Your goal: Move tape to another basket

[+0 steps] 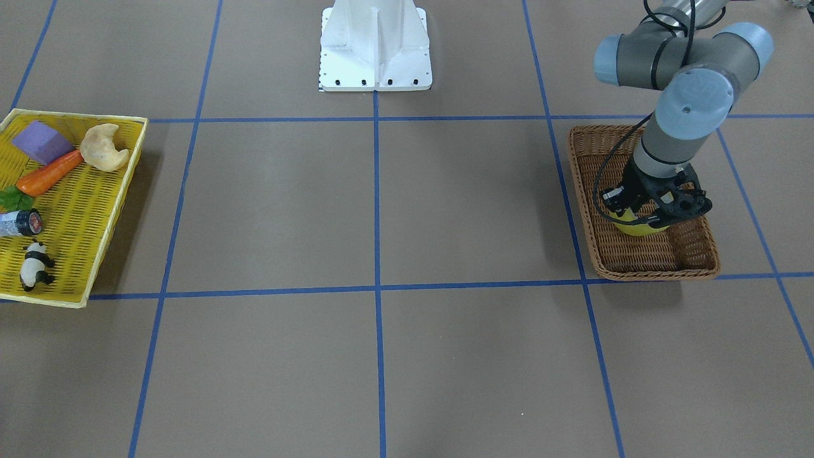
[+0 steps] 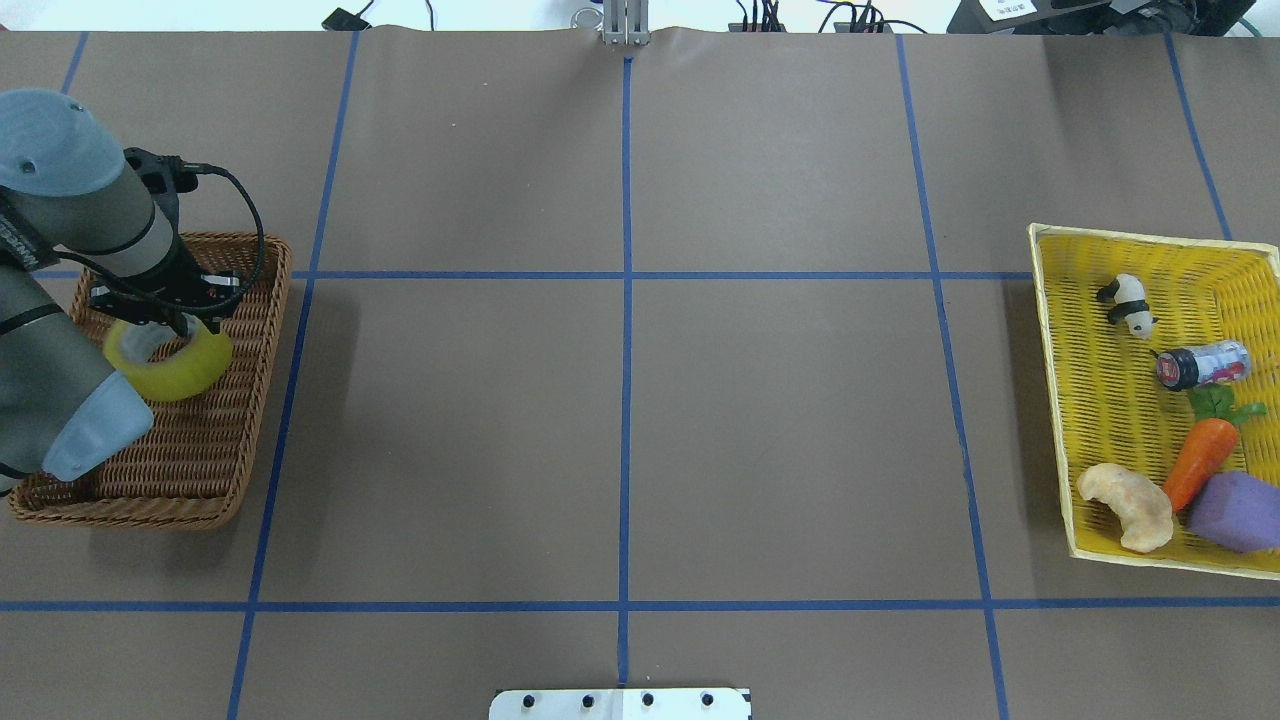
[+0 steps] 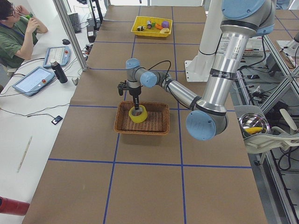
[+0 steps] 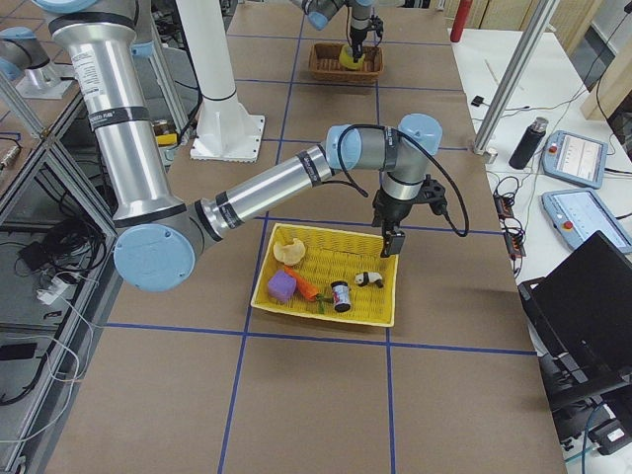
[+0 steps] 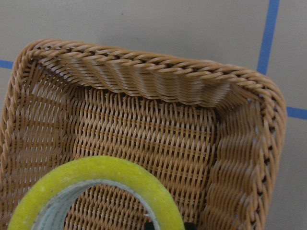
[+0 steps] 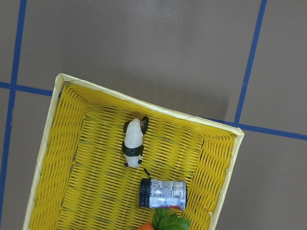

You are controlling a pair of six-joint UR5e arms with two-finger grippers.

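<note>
LEFT ARM AT THE BASKET: The left gripper [image 2: 183, 325] reaches down into the wicker basket [image 2: 205, 455]. Its fingers are set across the wall of the tape [image 2: 190, 368], one inside the pale core and one outside the yellow band. Two dark tips at the foot of the left wrist view show this straddle. We read the gripper as letting go of the roll.

The tape is tilted and lies wholly inside the basket's woven walls, in the half farther from the robot's base. We cannot tell whether its lower edge touches the basket floor.

We take the wicker basket as the one the tape is bound for. On that reading, we judge the carry to be over and the task close to done, since the roll is already below the rim. What we think is left is small: settle the roll on the weave, finish parting the fingers and lift the arm clear. Until it is let go we would not count the move as finished.

Well apart, at the other end of the brown worktop [image 2: 780, 430], the right gripper [image 4: 395, 240] hangs over the far rim of the yellow tray [image 2: 1100, 400]. Only the side camera shows it, so we cannot tell whether it is parted or closed. The tray holds a panda figure [image 2: 1128, 305], a small can [image 2: 1203, 365], a carrot [image 2: 1200, 460], a purple block [image 2: 1240, 510] and a pastry [image 2: 1128, 505]. There is no tape in it.
</note>
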